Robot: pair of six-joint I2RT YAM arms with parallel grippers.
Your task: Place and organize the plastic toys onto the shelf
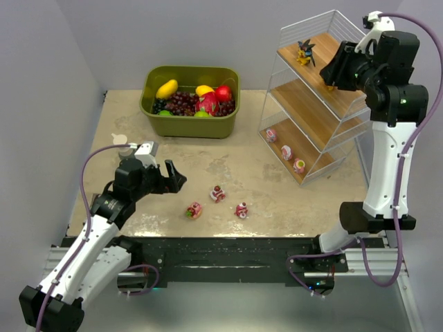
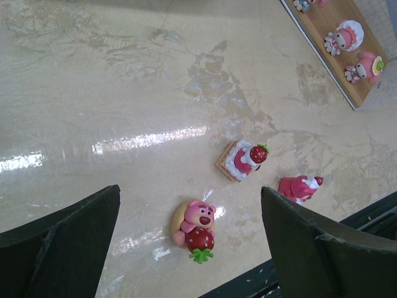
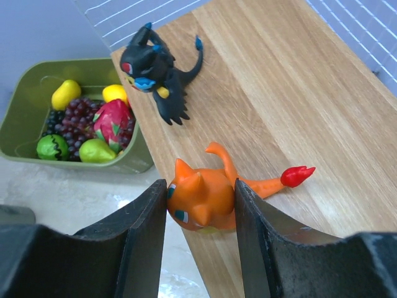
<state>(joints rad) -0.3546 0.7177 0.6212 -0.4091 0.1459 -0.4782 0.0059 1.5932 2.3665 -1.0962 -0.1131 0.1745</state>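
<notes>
The white wire shelf (image 1: 315,104) stands at the back right. My right gripper (image 1: 333,75) is at its top tier, and in the right wrist view it (image 3: 201,208) is shut on the orange creature (image 3: 214,189), which lies at the wooden tier's edge. The black spiky creature (image 3: 158,68) stands further along that tier (image 1: 305,52). Three pink toys (image 1: 286,152) sit on the bottom tier. Three more lie on the table: a pink bear with a strawberry (image 2: 196,225), a cake toy (image 2: 242,160) and a red-pink one (image 2: 299,187). My left gripper (image 2: 191,208) is open above the bear.
An olive-green bin (image 1: 190,126) of larger fruit stands at the back centre and also shows in the right wrist view (image 3: 25,93). The table's front edge (image 2: 260,273) runs close by the bear.
</notes>
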